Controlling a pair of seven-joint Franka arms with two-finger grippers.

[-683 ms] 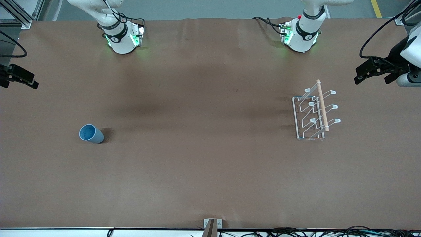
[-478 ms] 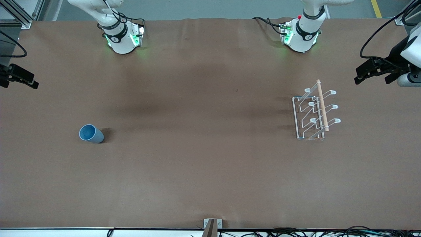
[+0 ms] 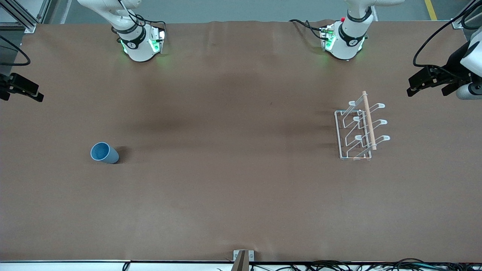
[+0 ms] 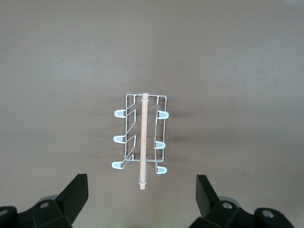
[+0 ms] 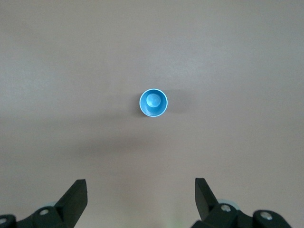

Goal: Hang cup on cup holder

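Observation:
The light-blue cup (image 3: 104, 153) stands upright, mouth up, on the brown table toward the right arm's end. It shows from above in the right wrist view (image 5: 153, 102). The white wire cup holder (image 3: 357, 131), with a wooden rod (image 3: 369, 120) along its top, stands toward the left arm's end and shows in the left wrist view (image 4: 141, 142). Its prongs are bare. My right gripper (image 3: 20, 94) is open and empty, high over the table's edge at the right arm's end (image 5: 141, 192). My left gripper (image 3: 428, 86) is open and empty, high over the left arm's end (image 4: 141, 190).
The two arm bases (image 3: 139, 43) (image 3: 344, 41) stand along the table's edge farthest from the front camera. A small bracket (image 3: 243, 258) and cables (image 3: 357, 265) lie at the edge nearest to it. A brown cloth (image 3: 233, 180) covers the table.
The left gripper has not moved. The cup, the cup holder and the right gripper have not moved.

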